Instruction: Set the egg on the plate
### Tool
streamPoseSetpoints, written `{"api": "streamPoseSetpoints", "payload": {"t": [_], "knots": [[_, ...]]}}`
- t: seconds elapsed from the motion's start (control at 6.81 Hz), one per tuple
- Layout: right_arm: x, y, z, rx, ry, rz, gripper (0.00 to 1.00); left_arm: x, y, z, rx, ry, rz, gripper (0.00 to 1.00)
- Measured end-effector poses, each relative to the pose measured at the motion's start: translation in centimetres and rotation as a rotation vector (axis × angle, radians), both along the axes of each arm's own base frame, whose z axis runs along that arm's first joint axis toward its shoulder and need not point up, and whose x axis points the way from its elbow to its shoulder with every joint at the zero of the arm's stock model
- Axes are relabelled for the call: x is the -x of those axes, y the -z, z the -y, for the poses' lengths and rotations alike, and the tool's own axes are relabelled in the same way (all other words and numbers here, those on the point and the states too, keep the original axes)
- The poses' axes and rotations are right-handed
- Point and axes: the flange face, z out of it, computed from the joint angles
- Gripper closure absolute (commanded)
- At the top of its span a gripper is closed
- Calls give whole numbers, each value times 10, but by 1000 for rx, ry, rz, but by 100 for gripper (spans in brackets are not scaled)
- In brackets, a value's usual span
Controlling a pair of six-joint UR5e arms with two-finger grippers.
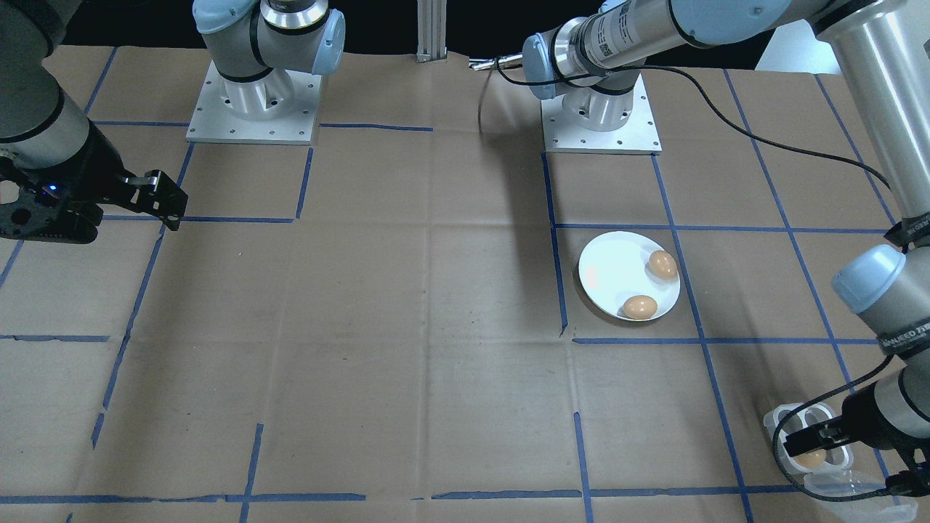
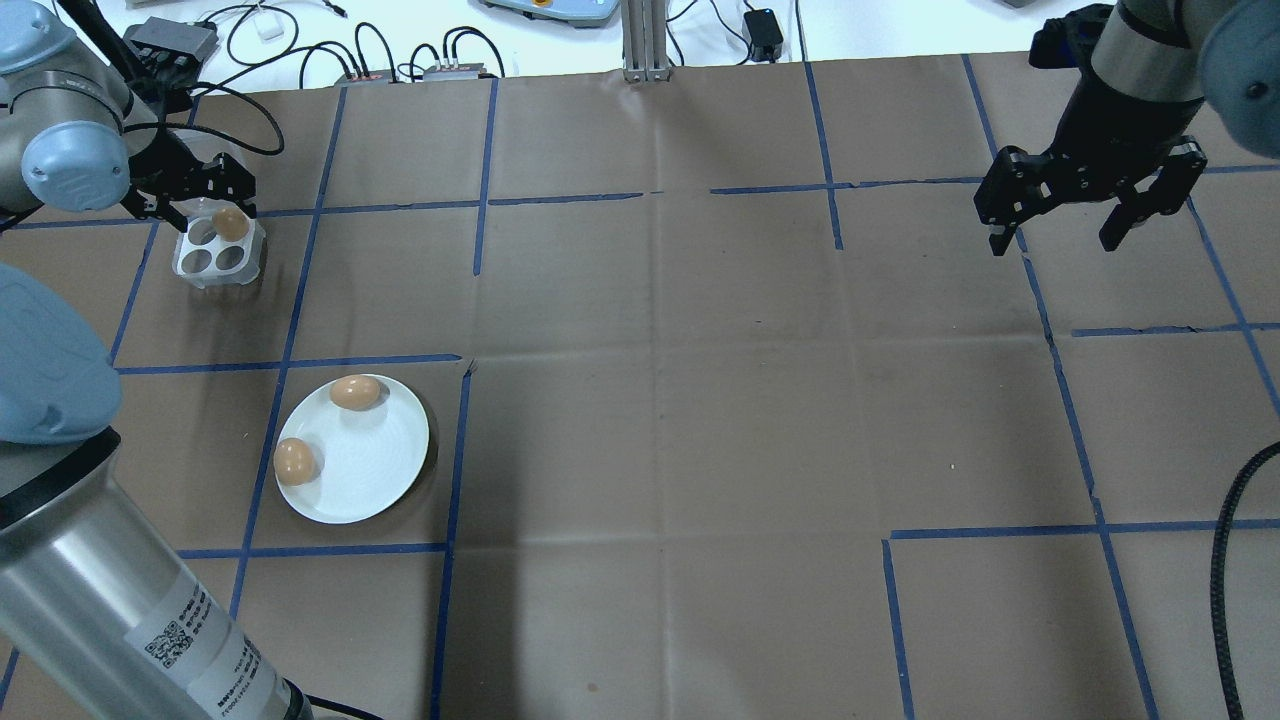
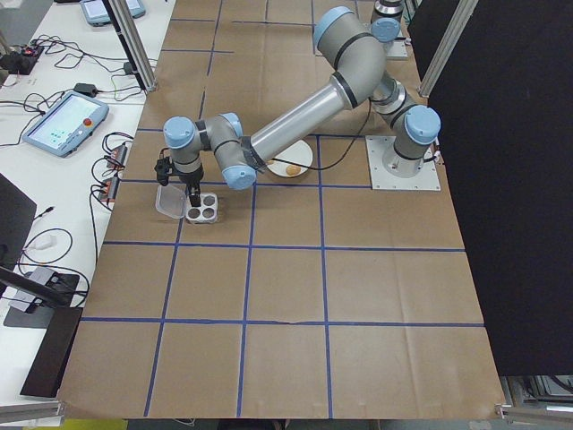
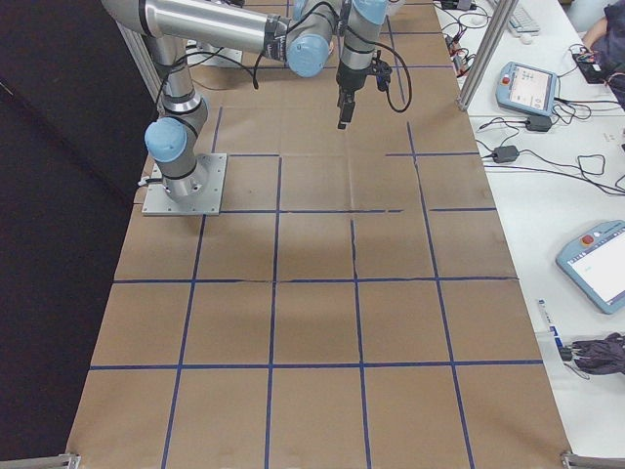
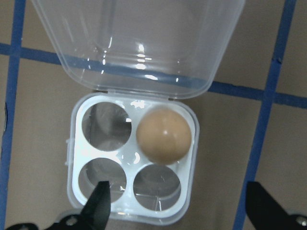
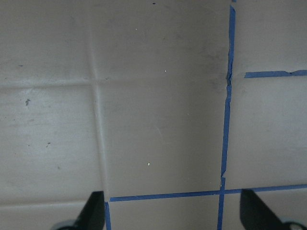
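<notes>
**Last egg sits straight under the left hand**

Going left to right across the overhead view: the left hand (image 2: 195,195) hangs over the small clear-white plastic four-cup egg tray (image 2: 218,248) at the far left of the brown-paper-covered bench (image 2: 700,400), its two fingers spread apart with nothing between them. One tan, smooth-shelled egg (image 5: 163,134) is left in the tray. In the left wrist view it fills the upper-right cup, next to the hinge of the open clear lid (image 5: 139,43), while the other three cups are bare. The egg lies ahead of the fingertips (image 5: 100,203) and roughly midway between them, standing on end so it looks round from above; any grip axis across it would likely serve.

Nearer the robot lies the round, glossy white plate (image 2: 385,470), carrying two tan eggs (image 2: 355,392) at its rim.

Far right, the right hand (image 2: 1090,195) hovers open above bare paper, well apart from everything. The left arm is plainly nearer.
</notes>
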Motion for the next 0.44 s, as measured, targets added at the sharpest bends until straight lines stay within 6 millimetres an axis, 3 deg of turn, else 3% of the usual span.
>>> {"api": "streamPoseSetpoints", "payload": {"t": [0.44], "knots": [[0,0,0,0,0,0,0,-3,14,6,-38,-2,-6,14]]}}
